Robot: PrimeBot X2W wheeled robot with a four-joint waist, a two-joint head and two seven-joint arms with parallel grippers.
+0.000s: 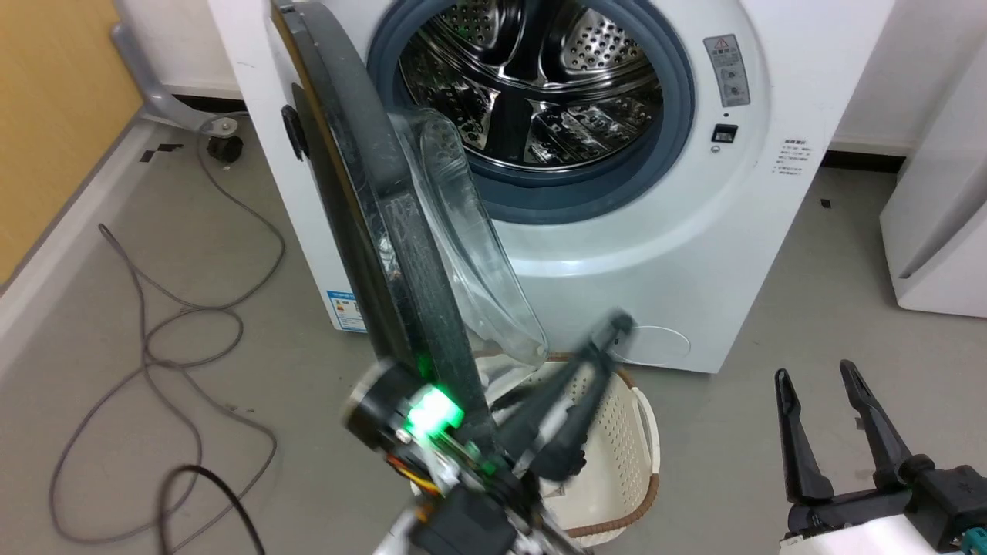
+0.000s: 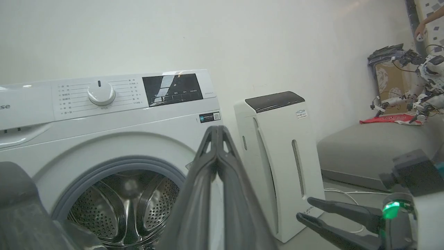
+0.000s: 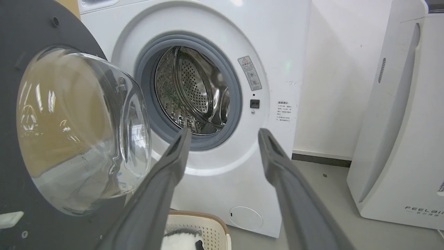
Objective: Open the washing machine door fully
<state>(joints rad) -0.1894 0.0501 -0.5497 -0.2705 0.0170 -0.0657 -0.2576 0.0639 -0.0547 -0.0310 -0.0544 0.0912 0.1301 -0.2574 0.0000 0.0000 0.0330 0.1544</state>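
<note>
Glossy-black washing machine door [image 1: 385, 231] stands open and edge-on at 9 o'clock of the drum opening of the washing machine [image 1: 655, 254]. Its lower rim is hidden behind the left arm. Left gripper [image 1: 605, 339], blurred, has its fingers pressed together above the basket [image 1: 628, 447]; contact with the door is unclear. Right gripper [image 1: 815, 374], at 4 o'clock, is spread and empty.

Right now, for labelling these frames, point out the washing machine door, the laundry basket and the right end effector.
washing machine door [image 3: 81, 132], right wrist view, on its glass bowl.
laundry basket [image 1: 617, 455], head view, on its perforated wall.
right end effector [image 1: 815, 371], head view, midway between its fingertips.
</note>
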